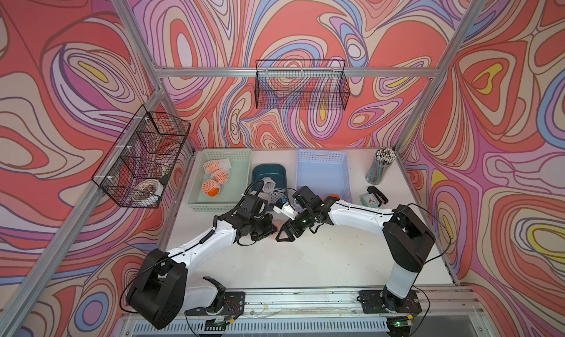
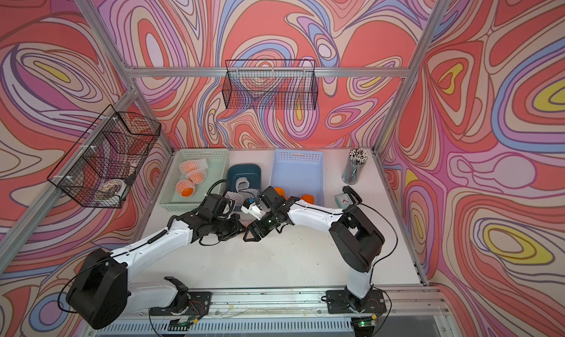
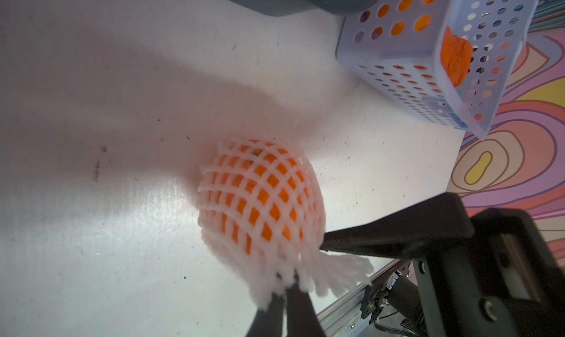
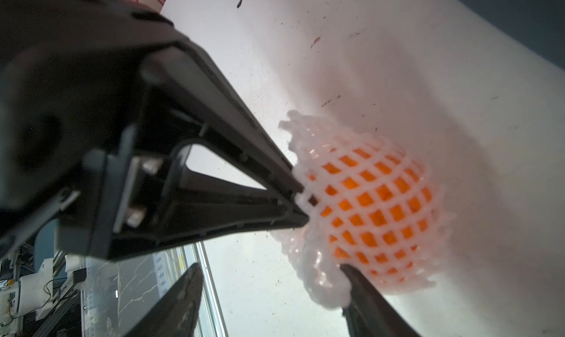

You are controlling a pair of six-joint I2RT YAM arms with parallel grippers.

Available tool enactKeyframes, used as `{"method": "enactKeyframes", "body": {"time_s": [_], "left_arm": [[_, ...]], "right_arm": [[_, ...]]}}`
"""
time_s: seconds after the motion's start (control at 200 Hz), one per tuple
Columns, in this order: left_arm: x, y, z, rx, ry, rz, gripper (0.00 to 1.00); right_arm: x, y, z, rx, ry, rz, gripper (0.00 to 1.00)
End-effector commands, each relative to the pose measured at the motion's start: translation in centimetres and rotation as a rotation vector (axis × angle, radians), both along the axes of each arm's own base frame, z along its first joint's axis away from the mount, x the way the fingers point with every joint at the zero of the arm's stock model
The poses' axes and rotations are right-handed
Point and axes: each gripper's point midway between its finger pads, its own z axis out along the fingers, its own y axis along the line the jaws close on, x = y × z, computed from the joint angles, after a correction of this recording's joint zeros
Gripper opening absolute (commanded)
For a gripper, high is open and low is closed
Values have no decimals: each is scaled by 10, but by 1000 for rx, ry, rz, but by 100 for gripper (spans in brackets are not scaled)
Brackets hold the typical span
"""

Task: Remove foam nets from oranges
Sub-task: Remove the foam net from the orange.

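Note:
An orange [image 3: 276, 211] wrapped in a white foam net [image 3: 305, 260] lies on the white table between both grippers. My left gripper [image 3: 287, 286] is shut, pinching the net's loose bunched end. In the right wrist view its black tips grip the net [image 4: 308, 260] at the fruit's side. My right gripper [image 4: 269, 274] is open; one fingertip [image 4: 356, 279] touches the net's frayed edge, the other stands apart. In a top view both grippers [image 1: 276, 228] meet mid-table and mostly hide the fruit. Three more netted oranges [image 1: 214, 176] lie in the green basket [image 1: 241, 167].
A teal bin [image 1: 276, 169] holds empty nets [image 1: 269, 185]. The blue basket [image 1: 324, 167] holds bare oranges [image 2: 307, 198]. A pencil cup [image 1: 380, 166] and small clock [image 1: 370, 200] stand at the right. Black wire baskets [image 1: 142, 158] hang on the walls.

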Motion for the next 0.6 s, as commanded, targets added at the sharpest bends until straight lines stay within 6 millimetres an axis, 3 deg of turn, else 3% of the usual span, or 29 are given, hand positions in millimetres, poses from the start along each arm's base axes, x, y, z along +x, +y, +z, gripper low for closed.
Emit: {"method": "enactKeyframes", "body": {"time_s": [0.0, 0.215, 0.591], "left_arm": [[11, -7, 9, -29, -25, 8, 7], [11, -14, 13, -74, -22, -4, 7], [15, -28, 19, -160, -34, -22, 7]], "right_arm": [[4, 0, 1, 3, -55, -1, 73], [23, -3, -8, -63, -132, -50, 72], [39, -5, -13, -104, -192, -94, 58]]}}
